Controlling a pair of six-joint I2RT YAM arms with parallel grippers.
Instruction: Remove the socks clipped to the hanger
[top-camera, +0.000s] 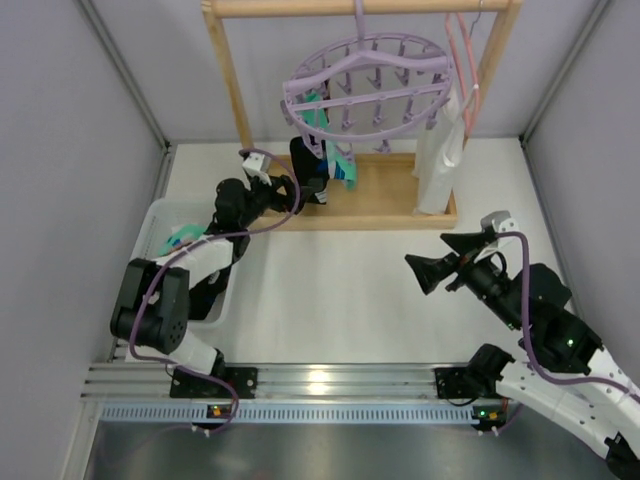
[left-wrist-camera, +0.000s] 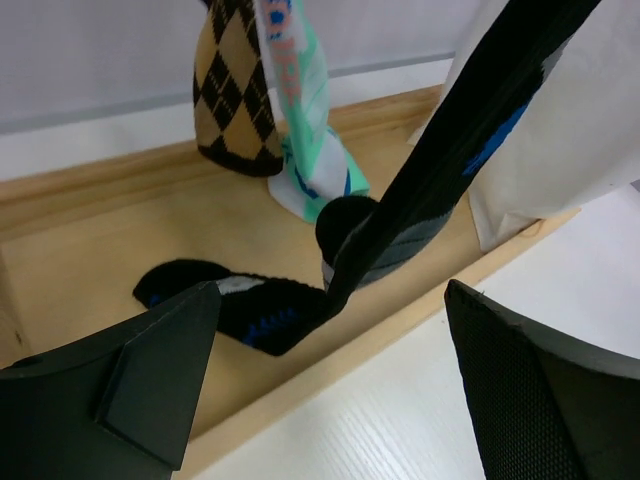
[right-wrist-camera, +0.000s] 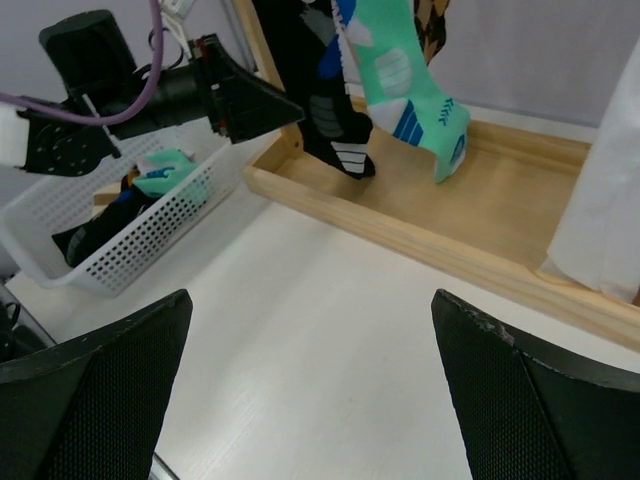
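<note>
The lilac round hanger (top-camera: 370, 75) hangs from the wooden rack's top rail. A black sock (top-camera: 309, 168) with blue and grey patches, a mint-green sock (top-camera: 343, 168) and a brown argyle sock (top-camera: 315, 115) hang from its left pegs. In the left wrist view the black sock (left-wrist-camera: 450, 170) hangs with its toe above the rack base, and the brown argyle sock (left-wrist-camera: 235, 90) and the mint-green sock (left-wrist-camera: 310, 140) hang behind it. My left gripper (top-camera: 288, 192) is open and empty just short of the black sock. My right gripper (top-camera: 428, 250) is open and empty over the table.
A white basket (top-camera: 160, 225) at the left holds several socks (top-camera: 180, 238). A white garment (top-camera: 440, 160) and a thin pink hanger (top-camera: 465, 60) hang at the rack's right end. The rack's wooden base (top-camera: 385, 195) has a raised rim.
</note>
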